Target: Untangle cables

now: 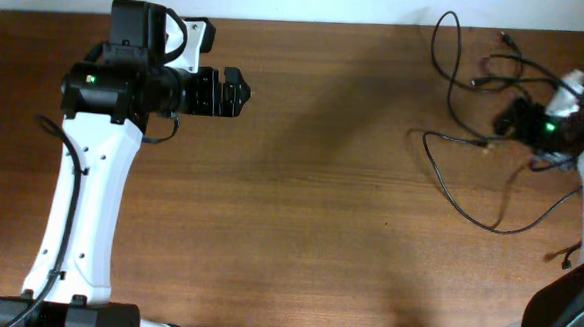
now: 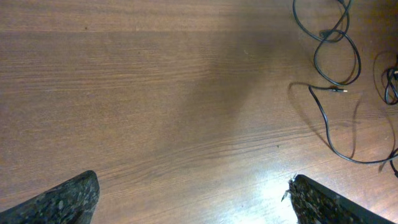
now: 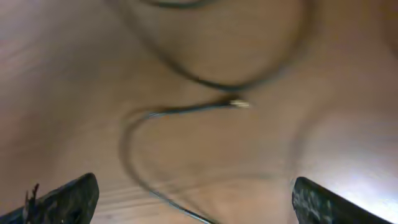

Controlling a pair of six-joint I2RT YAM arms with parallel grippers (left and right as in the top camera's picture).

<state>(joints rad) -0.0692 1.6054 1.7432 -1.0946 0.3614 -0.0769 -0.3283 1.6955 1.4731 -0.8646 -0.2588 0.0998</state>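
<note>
Several thin black cables (image 1: 470, 215) lie in loose loops at the right side of the wooden table, with a small plug (image 1: 504, 37) near the far edge. My right gripper (image 1: 510, 120) hovers over them, open and empty. In the blurred right wrist view, a cable (image 3: 186, 107) with a light plug tip (image 3: 236, 103) lies on the table ahead of the open jaws (image 3: 196, 199). My left gripper (image 1: 238, 91) is at the far left, open and empty, well away from the cables. The left wrist view shows the open jaws (image 2: 193, 202) and the cables (image 2: 323, 115) at the upper right.
The brown wooden table (image 1: 301, 184) runs across the view, with its far edge along the top. The left arm's white link (image 1: 85, 203) stretches along the left side. The right arm's base (image 1: 565, 308) stands at the lower right, with its own thicker black cable (image 1: 563, 256) beside it.
</note>
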